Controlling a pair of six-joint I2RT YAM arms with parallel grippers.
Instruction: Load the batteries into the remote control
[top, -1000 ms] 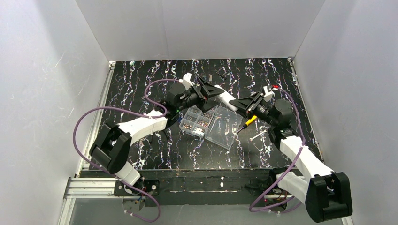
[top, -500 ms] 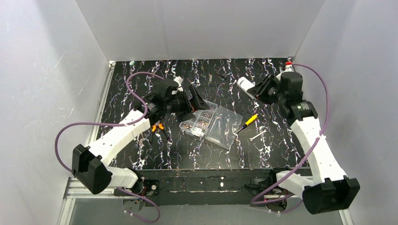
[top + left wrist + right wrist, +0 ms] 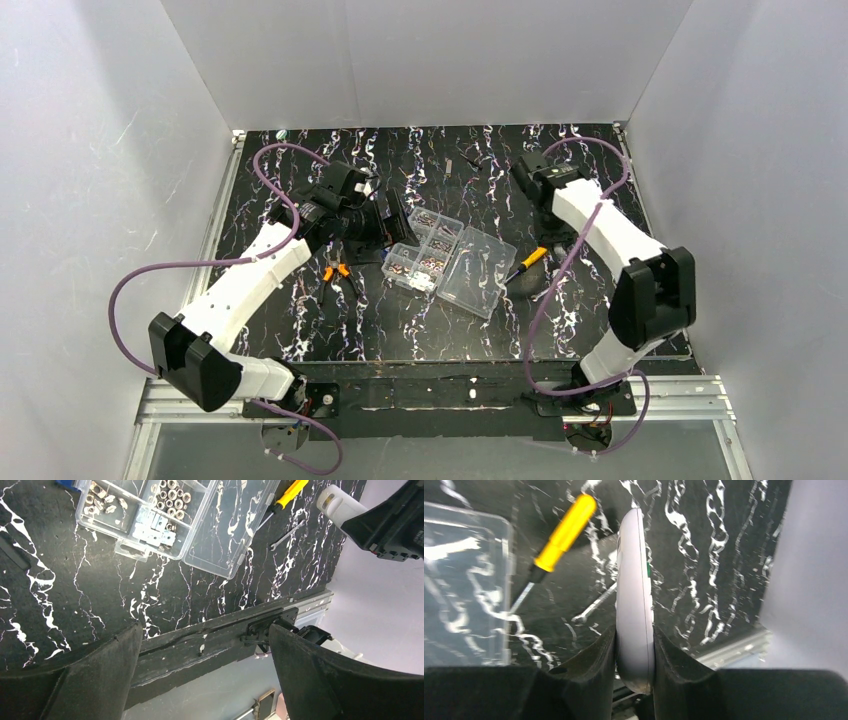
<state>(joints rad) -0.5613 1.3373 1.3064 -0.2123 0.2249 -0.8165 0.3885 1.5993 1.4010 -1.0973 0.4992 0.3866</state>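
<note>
The white remote control stands edge-on between the fingers of my right gripper, which is shut on its lower end. From the left wrist view its rounded end sticks out of the black right gripper, held above the table. My left gripper is open with nothing between its fingers; in the top view it hovers just left of the screw box. The batteries are out of view.
A clear compartmented screw box lies open mid-table. A yellow-handled screwdriver and a small wrench lie below the held remote. Orange-handled pliers lie under the left arm. White walls close in three sides.
The two grippers met mid-table at the remote; my right one has carried it off to the right and turned it over the screwdriver. My left arm has drawn back to the left, open.
</note>
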